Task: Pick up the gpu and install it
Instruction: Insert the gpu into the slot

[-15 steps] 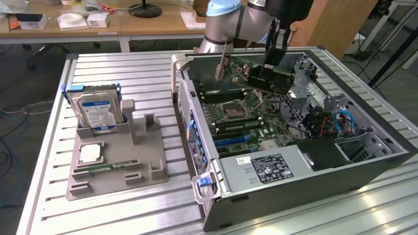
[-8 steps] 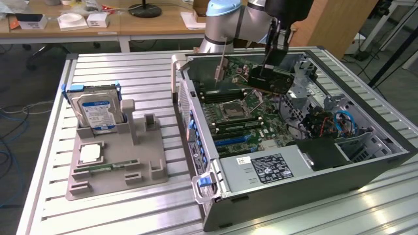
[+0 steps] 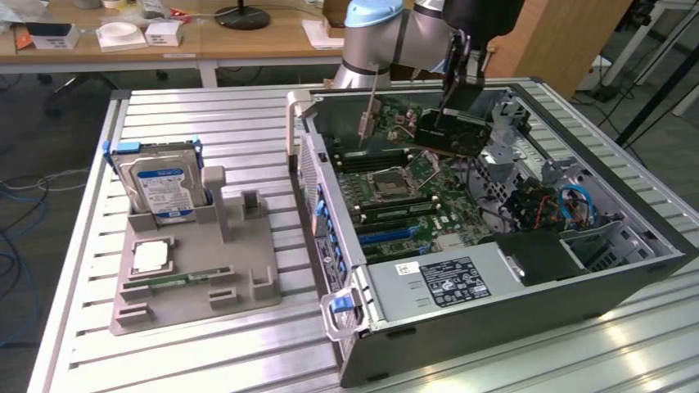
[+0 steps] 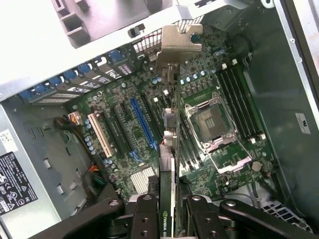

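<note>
Black fingers [image 4: 147,214] fill the foreground of the wrist view, and they're clamped on the gpu [image 4: 172,149], one on each face of the card, which is seen edge-on with a green maker's label just between them. So the gripper [image 4: 169,209] has its prize! The card's silver end bracket [image 4: 178,45] points towards the slotted rear wall of the computer case [image 3: 459,344]. Below it spreads the motherboard [image 4: 139,119], with a long blue slot [image 4: 143,124] to one side of the card and the open processor socket [image 4: 212,122] to the other.

Over to the exterior view: the gripper [image 3: 451,110] hangs above the open case, and the gpu [image 3: 450,131] is tilted, raised over the far end of the board and not seated in any slot. A power supply [image 3: 448,278] sits at the near end. On the exterior view's left, well apart on the worktop [image 3: 218,115], a grey holder [image 3: 186,286] carries an upright hard drive [image 3: 159,184].
</note>
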`<state>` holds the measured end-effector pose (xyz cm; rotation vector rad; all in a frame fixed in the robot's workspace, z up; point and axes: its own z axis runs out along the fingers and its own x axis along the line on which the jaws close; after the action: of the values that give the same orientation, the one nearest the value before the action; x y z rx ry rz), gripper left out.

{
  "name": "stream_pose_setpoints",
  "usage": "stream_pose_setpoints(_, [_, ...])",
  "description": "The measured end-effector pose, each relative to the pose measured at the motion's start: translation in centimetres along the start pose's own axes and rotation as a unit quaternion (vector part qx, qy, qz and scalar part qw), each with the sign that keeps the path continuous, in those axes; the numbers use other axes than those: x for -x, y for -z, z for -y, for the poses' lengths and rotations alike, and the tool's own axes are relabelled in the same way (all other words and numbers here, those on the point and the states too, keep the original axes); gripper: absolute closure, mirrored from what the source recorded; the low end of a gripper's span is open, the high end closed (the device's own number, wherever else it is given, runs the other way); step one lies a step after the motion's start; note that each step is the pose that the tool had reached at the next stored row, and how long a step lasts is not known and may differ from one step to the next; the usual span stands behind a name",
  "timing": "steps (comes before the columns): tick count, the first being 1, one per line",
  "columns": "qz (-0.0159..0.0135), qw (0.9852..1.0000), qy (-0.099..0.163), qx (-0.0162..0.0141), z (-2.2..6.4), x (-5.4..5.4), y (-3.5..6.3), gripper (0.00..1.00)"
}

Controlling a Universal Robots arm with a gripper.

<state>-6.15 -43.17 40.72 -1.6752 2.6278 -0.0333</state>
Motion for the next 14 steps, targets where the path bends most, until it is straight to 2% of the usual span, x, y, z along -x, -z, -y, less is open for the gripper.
stream_pose_setpoints(14, [0.0013,0.9992,0.04,0.0004,0.0,0.0,-0.07,0.74])
